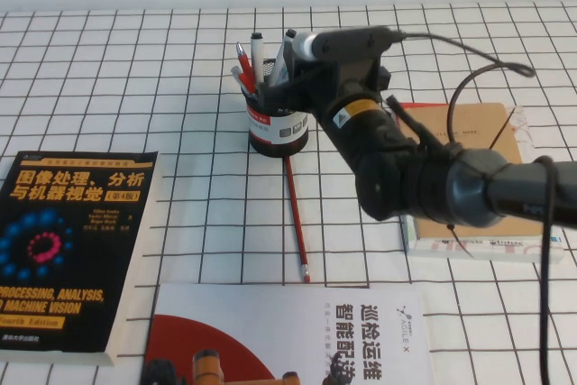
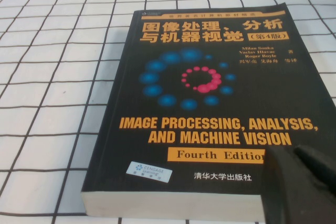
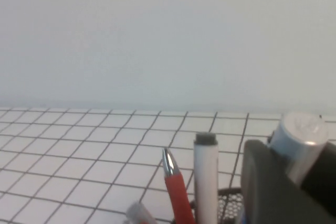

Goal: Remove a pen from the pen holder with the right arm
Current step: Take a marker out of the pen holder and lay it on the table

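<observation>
Above the pen holder (image 1: pixel 278 128), the right gripper (image 1: pixel 290 83) clamps a near-upright grey-capped pen (image 3: pixel 300 135), its way out straight up; the left gripper (image 2: pixel 307 174), state unclear, hovers in front of a book (image 2: pixel 210 103)

The right end effector (image 1: pixel 284 78), clamping the silver-capped pen (image 3: pixel 298 135), is crowding the pen holder (image 1: pixel 278 132) among upright pens (image 1: pixel 257 51), while open bench (image 1: pixel 180 69) is lying to its left and the left end effector (image 2: pixel 303 176) is hovering in front of the black book (image 1: pixel 68 250).
</observation>
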Controlling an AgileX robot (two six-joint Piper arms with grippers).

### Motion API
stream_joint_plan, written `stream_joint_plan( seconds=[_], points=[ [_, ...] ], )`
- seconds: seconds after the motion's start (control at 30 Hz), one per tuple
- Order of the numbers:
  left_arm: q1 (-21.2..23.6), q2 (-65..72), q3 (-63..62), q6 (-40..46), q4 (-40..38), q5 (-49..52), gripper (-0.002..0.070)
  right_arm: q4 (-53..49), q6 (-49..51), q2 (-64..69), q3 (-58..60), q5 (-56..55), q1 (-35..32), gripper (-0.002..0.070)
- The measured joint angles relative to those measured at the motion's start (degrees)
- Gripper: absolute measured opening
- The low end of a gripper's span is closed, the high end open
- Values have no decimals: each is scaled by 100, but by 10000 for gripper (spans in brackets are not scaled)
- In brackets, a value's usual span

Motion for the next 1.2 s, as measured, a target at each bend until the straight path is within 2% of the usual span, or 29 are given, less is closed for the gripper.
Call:
stream_joint_plan(
  seconds=[0.27, 0.43, 0.77, 0.97, 1.07, 1.2],
  points=[
    [0, 0, 0, 0, 0, 0, -3, 0, -175, -773, 0, 598, 0, 124],
    [0, 0, 0, 0, 0, 0, -3, 0, -420, -1399, 0, 1355, -64, 124],
    [0, 0, 0, 0, 0, 0, -3, -637, -419, -3111, -64, 4723, -131, 124],
    [0, 0, 0, 0, 0, 0, -3, -1383, 784, -3263, -537, 7442, -131, 124],
    [0, 0, 0, 0, 0, 0, -3, -1575, 1161, -3151, -688, 8095, -131, 124],
    [0, 0, 0, 0, 0, 0, -3, -1477, 1275, -2885, -698, 8394, -224, 124]
  ],
)
